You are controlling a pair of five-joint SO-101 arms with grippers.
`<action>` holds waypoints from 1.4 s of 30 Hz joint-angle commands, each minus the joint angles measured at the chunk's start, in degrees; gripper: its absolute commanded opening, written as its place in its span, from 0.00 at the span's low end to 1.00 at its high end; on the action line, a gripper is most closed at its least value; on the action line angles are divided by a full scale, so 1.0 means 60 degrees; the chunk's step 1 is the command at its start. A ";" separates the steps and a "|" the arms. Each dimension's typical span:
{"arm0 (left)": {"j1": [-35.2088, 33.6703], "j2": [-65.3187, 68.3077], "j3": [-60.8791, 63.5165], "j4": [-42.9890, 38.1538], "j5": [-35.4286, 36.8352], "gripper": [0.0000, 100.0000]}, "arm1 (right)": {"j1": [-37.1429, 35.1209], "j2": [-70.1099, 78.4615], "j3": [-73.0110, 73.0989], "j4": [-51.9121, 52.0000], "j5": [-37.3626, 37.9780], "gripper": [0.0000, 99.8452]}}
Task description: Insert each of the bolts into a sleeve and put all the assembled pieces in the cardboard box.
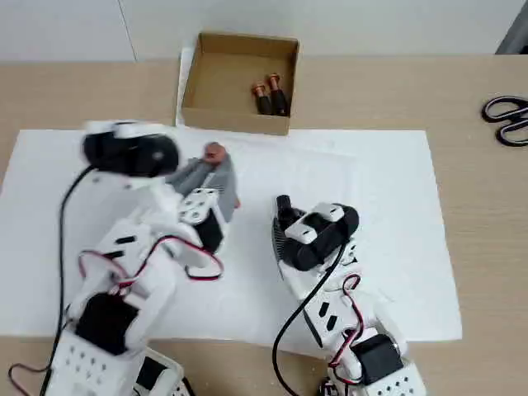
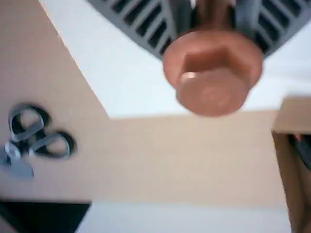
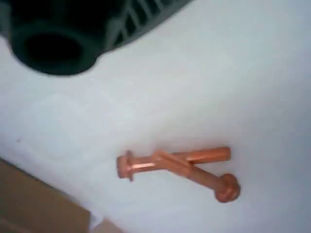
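Observation:
My left gripper (image 1: 216, 163) is shut on a copper bolt (image 1: 214, 152), held above the white paper just short of the cardboard box (image 1: 202, 91). In the left wrist view the bolt's hexagonal head (image 2: 212, 73) sticks out between the grey fingers (image 2: 141, 19). My right gripper (image 1: 284, 213) is near the middle of the paper and is shut on a black sleeve (image 1: 283, 204). The sleeve's open end (image 3: 52, 47) faces the right wrist camera. Two loose copper bolts (image 3: 175, 166) lie crossed on the paper. Two assembled pieces (image 1: 271, 95) lie in the box.
A white paper sheet (image 1: 388, 214) covers the middle of the wooden table (image 1: 478, 214). Scissors (image 1: 507, 120) lie at the table's far right; they show in the left wrist view (image 2: 34, 141) too. The box wall (image 2: 291, 160) is at that view's edge.

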 commanded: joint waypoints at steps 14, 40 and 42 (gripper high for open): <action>0.1084 0.0293 0.0418 -0.0454 0.0015 0.01 | -0.0476 -0.0227 -0.0059 -0.0315 -0.1026 0.00; 0.1245 0.0293 0.1150 -0.1216 0.0000 0.01 | -0.1560 -0.0227 -0.0835 0.0652 -0.1011 0.00; 0.1231 0.0293 0.1150 -0.1216 0.0000 0.01 | -0.1560 -0.0227 -0.0835 0.0652 -0.1011 0.00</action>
